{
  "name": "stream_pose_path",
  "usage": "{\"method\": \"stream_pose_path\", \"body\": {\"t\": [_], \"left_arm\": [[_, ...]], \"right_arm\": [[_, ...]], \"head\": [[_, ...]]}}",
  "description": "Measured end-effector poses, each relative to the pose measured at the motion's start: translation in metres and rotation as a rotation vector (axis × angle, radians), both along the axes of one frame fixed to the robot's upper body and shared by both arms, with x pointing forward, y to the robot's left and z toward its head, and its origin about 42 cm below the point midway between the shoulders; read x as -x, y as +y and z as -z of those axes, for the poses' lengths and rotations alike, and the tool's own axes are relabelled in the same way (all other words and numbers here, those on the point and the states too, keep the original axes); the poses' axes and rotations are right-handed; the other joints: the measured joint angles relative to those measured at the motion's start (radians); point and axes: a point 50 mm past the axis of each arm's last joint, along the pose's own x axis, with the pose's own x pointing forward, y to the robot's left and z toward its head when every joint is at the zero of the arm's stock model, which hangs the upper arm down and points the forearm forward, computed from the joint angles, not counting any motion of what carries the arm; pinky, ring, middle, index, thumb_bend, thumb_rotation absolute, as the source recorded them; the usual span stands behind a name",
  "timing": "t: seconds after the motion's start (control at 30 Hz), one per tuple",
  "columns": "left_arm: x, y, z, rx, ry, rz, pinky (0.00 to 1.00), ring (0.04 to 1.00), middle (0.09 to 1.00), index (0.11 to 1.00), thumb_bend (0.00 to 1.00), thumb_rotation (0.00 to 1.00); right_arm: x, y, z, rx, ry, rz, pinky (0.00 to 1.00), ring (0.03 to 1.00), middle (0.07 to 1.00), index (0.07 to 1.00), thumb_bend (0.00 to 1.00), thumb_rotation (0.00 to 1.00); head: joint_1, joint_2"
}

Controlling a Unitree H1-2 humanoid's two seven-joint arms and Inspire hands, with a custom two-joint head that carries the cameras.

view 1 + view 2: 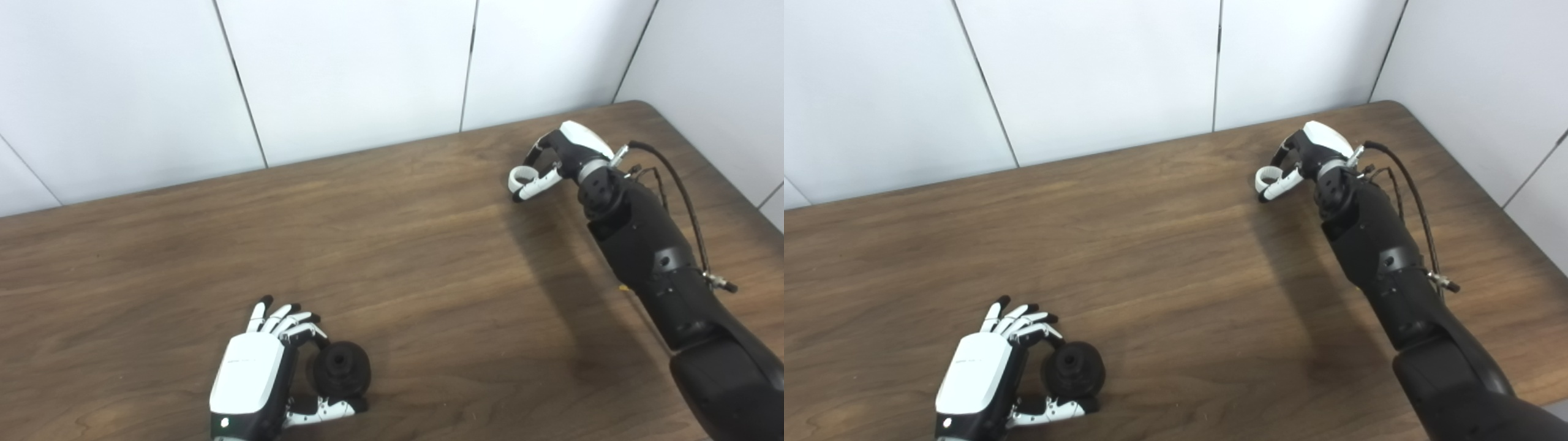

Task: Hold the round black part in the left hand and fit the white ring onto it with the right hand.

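The round black part (340,367) rests on the table near the front edge, with a hub on top. My left hand (257,367) curls around it, fingers behind it and thumb in front, touching its sides. At the far right, my right hand (554,159) reaches down to the white ring (522,177). Its fingers and thumb are closed on the ring, which sits at or just above the tabletop; I cannot tell whether it is lifted.
The brown wooden table (392,257) runs to a white panelled wall at the back and right. A black cable (680,190) loops off my right forearm. The table's rounded back right corner (643,105) lies just behind the right hand.
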Motion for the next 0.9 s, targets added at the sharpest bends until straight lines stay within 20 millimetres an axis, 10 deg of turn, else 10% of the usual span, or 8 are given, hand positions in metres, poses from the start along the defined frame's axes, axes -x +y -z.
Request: {"method": "stream_pose_path", "body": {"t": [0.43, 0.9], "left_arm": [[-0.001, -0.003, -0.001, -0.003, -0.005, 0.001, 1.00, 0.872, 0.768, 0.483, 0.52, 0.06], [-0.001, -0.009, -0.001, -0.015, -0.014, 0.002, 1.00, 0.874, 0.774, 0.484, 0.52, 0.06]], "right_arm": [[0.013, -0.011, -0.004, -0.009, 0.006, -0.032, 1.00, 1.000, 0.861, 0.488, 0.52, 0.14], [0.054, 0.059, -0.047, 0.001, -0.104, -0.357, 0.99, 0.991, 0.840, 0.486, 0.52, 0.13]], "head": [[0.026, 0.002], [0.129, 0.023]]}}
